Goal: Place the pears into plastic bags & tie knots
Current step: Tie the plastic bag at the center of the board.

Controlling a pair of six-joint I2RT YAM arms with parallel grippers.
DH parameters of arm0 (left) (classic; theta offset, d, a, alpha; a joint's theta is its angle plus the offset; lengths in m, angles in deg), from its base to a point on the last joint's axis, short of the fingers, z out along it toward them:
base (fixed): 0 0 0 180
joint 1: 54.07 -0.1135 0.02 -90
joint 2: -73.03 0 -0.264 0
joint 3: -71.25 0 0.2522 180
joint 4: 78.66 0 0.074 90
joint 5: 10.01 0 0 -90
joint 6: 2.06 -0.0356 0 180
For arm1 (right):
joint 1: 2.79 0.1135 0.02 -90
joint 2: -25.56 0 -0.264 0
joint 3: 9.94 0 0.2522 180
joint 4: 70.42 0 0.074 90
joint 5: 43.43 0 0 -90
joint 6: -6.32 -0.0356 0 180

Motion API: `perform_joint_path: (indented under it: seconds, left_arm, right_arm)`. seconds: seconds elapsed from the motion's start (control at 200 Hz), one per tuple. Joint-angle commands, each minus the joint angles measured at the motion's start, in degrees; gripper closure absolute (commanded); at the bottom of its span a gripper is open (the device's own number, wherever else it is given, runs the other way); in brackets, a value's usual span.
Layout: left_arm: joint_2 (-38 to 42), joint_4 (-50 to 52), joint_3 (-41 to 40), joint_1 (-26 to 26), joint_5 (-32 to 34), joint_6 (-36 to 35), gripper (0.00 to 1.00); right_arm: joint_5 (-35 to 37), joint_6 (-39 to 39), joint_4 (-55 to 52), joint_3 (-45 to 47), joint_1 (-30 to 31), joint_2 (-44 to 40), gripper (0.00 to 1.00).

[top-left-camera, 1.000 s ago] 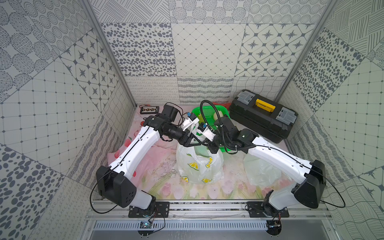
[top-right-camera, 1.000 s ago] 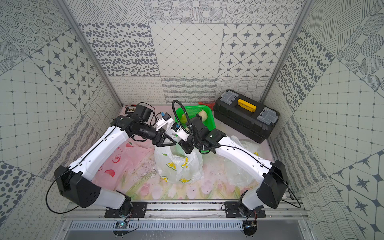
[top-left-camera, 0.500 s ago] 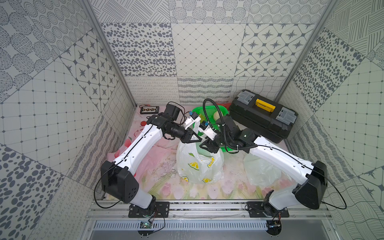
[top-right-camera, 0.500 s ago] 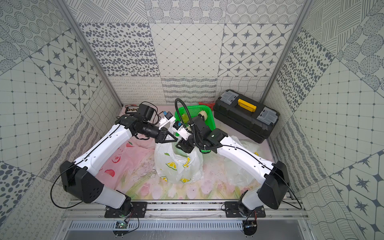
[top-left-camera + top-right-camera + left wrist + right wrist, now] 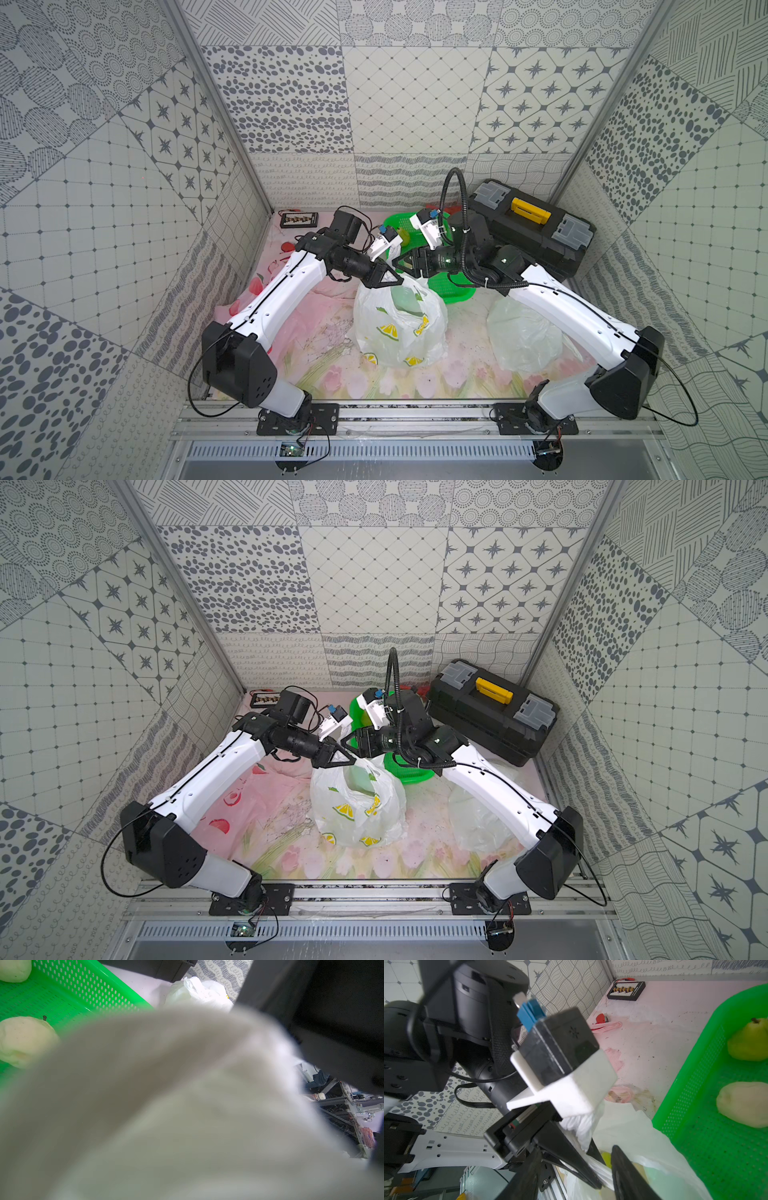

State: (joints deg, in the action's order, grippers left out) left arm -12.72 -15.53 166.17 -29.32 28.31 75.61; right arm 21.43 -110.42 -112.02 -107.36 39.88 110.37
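Kinda crowded in there: black toolbox (image 5: 532, 232) in the far right corner, second white bag (image 5: 523, 336) slumped partly under the right arm, and the green basket (image 5: 455, 289) holding a yellow-green pear (image 5: 747, 1043) and a cream pear (image 5: 741, 1103) right behind the lemon-print bag (image 5: 399, 328). The left gripper (image 5: 392, 280) is pinching that bag's bunched top, and its plastic blurs out most of the left wrist view. The right gripper (image 5: 403, 266) is spread, fingers either side of the same bunch, gripping nothing.
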Motion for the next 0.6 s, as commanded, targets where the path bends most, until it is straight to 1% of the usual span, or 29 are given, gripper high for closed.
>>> perform_joint_path:
  seconds: [0.0, 0.155, 0.29, 0.395, 0.595]
  left_arm:
    - [1.59, -3.03, -0.62, 0.45, -0.24, 1.07, 0.84]
    - [1.95, -2.72, -1.36, 0.93, 0.01, 0.96, 0.84]
    - [2.31, -3.42, -1.76, 1.09, -0.04, 1.18, 0.84]
    - [2.03, -3.4, -1.3, 1.14, 0.45, 1.26, 0.84]
    - [2.22, -2.72, -0.77, 1.13, 2.48, 2.22, 0.84]
  right_arm:
    - [2.09, -5.67, 3.59, -1.84, 0.13, 1.28, 0.47]
    - [1.27, -10.14, 8.0, -2.25, 0.05, 2.25, 0.48]
    - [1.72, -12.27, 9.3, -2.47, 0.05, 3.29, 0.53]
    - [2.54, -12.36, 9.36, -1.87, 0.0, 3.54, 0.61]
    - [4.12, -14.51, 13.93, 3.36, -1.69, 1.21, 0.85]
